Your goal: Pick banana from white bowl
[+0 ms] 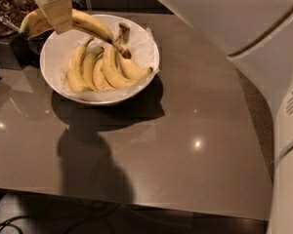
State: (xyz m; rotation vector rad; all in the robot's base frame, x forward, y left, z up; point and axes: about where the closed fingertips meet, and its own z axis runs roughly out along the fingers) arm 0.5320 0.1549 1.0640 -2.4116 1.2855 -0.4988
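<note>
The white bowl (pixel 144 48) stands at the back left of the grey-brown table and is lined with crinkled white paper. Several short yellow bananas (pixel 95 69) lie in it. My gripper (pixel 56 11) is at the top left, above the bowl's left rim, shut on the long curved banana (pixel 95 27). The banana is lifted above the bowl; its dark end points down to the right over the other bananas, and its other end sticks out past the bowl's left rim.
The table (pixel 185 145) stretches to the front and right. A dark container with brown items (pixel 10 13) stands at the back left beside the bowl. My white arm body (pixel 244 38) fills the right side. Cables lie on the floor at the lower left.
</note>
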